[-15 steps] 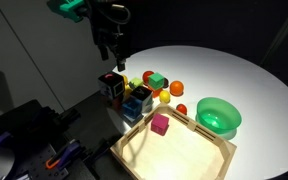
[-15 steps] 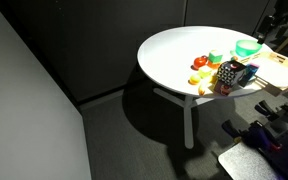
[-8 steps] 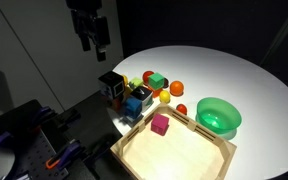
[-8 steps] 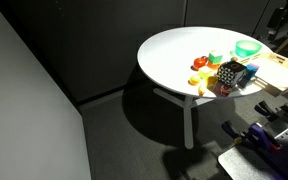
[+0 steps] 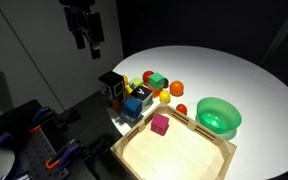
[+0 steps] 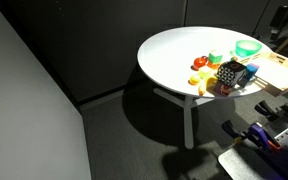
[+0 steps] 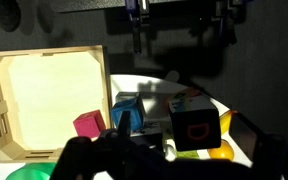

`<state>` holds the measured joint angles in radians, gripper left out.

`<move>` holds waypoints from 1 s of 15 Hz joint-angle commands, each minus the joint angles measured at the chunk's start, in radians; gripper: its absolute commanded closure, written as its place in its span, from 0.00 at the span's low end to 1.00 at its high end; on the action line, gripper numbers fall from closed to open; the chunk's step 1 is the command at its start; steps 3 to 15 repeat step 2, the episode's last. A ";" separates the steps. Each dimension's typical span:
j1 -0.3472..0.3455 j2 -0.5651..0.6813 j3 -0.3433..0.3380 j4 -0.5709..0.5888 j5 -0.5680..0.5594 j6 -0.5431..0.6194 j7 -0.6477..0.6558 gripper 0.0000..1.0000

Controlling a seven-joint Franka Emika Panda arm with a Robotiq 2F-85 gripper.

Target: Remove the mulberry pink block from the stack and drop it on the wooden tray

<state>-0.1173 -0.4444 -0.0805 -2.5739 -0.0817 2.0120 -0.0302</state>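
We are seeing the fingers (image 7: 136,32) hanging spread apart and empty, high above the desk (image 5: 234,80); the mulberry pink block (image 7: 88,125) is lying inside the wooden tray (image 7: 44,53), at nine o'clock from them in the wrist view, off the blue cube (image 7: 126,112); we are judging nothing left to grasp.

ROBOTICS LAB, or a test room much like one: a round white tabletop (image 6: 169,55) stands alone on a dark floor (image 6: 134,140) in front of black wall panels (image 6: 114,40). It is lit from above while the rest of the room lies dim. A robot arm (image 5: 85,22) hangs over toy blocks (image 5: 134,98), a green bowl (image 5: 219,117) and a wooden tray (image 5: 184,150). Black gear (image 5: 29,128) with blue and orange parts crowds the foreground; what it is cannot be made out in the gloom.
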 commanded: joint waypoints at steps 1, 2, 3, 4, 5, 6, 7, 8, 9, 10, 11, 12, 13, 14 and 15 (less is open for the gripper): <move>0.004 0.000 -0.004 0.001 -0.002 -0.002 0.001 0.00; 0.004 0.001 -0.004 0.001 -0.002 -0.002 0.001 0.00; 0.004 0.001 -0.004 0.001 -0.002 -0.002 0.001 0.00; 0.004 0.001 -0.004 0.001 -0.002 -0.002 0.001 0.00; 0.004 0.001 -0.004 0.001 -0.002 -0.002 0.001 0.00; 0.004 0.001 -0.004 0.001 -0.002 -0.002 0.001 0.00; 0.004 0.001 -0.004 0.001 -0.002 -0.002 0.001 0.00; 0.004 0.001 -0.004 0.001 -0.002 -0.002 0.001 0.00; 0.004 0.001 -0.004 0.001 -0.002 -0.002 0.001 0.00; 0.004 0.001 -0.004 0.001 -0.002 -0.002 0.001 0.00; 0.004 0.001 -0.004 0.001 -0.002 -0.002 0.001 0.00; 0.004 0.001 -0.004 0.001 -0.002 -0.002 0.001 0.00; 0.004 0.001 -0.004 0.001 -0.002 -0.002 0.001 0.00; 0.004 0.001 -0.004 0.001 -0.002 -0.002 0.001 0.00; 0.004 0.001 -0.004 0.001 -0.002 -0.002 0.001 0.00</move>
